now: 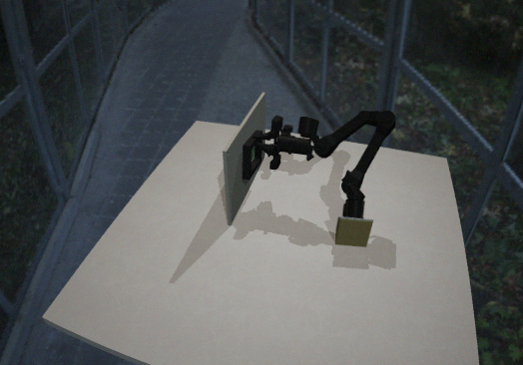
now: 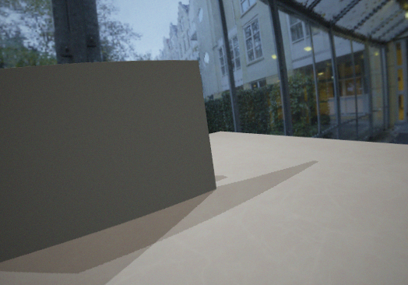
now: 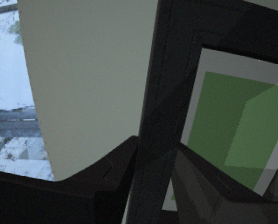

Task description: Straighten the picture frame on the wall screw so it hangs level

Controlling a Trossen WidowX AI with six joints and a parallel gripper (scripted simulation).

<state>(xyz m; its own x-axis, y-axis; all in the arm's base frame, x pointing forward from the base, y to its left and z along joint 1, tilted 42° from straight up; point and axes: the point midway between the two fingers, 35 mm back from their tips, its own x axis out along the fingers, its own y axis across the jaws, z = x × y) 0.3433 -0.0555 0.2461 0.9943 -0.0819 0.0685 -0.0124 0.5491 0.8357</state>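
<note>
The black picture frame (image 1: 247, 164) (image 3: 162, 85), with a green picture (image 3: 215, 110) in a grey border, is at the front face of the upright pale board (image 1: 238, 183) (image 2: 101, 146) (image 3: 85, 90). In the wrist view its side bar leans, top to the right, and its top bar slopes down to the right. How level it is against the board I cannot tell. My gripper (image 1: 261, 142) (image 3: 154, 145) is shut on that side bar, one finger on the outer side and one inside the opening. The screw and the notched strip are hidden. The exterior view shows only the board's back.
The board stands on the pale table (image 1: 299, 311) (image 2: 311, 219). The arm reaches to it from the right in the top view, above the table, with a yellowish plate (image 1: 353, 232) at its base. Shadows of board and arm fall on the table.
</note>
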